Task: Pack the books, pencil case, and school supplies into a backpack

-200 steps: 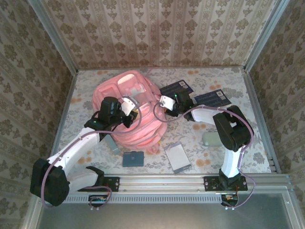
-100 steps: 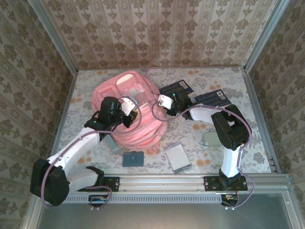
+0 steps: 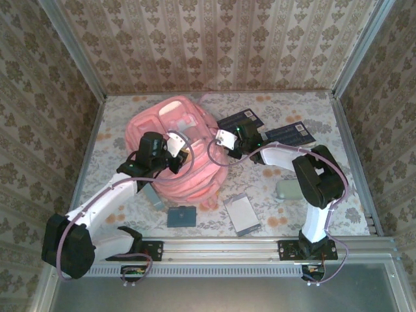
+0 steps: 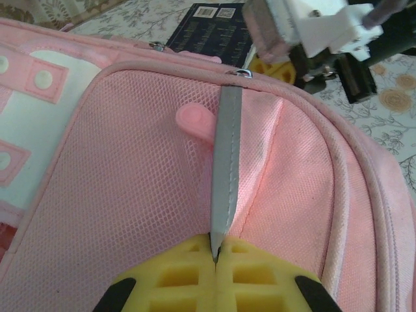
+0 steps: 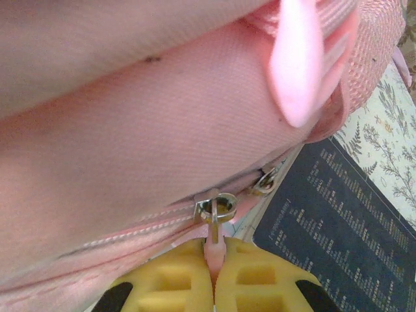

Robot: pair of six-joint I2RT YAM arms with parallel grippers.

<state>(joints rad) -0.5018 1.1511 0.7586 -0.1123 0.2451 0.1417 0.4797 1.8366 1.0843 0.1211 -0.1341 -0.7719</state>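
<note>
Zipper tug on large soft pink backpack (image 3: 172, 130), mid-table, barely advanced.
Near bases, dark teal flat rectangle (image 3: 182, 216) and silver-framed pale rectangle (image 3: 241, 214) lay unpacked; left gripper (image 4: 214, 250) stayed clamped on thin grey strap (image 4: 224, 169); right gripper (image 5: 213, 260), pinching pink-tabbed metal zipper slider (image 5: 218, 208), had crept slightly farther; bag looked still zipped, so packing hadn't begun; dark navy paperback books (image 3: 242, 119) waited beyond.
</note>
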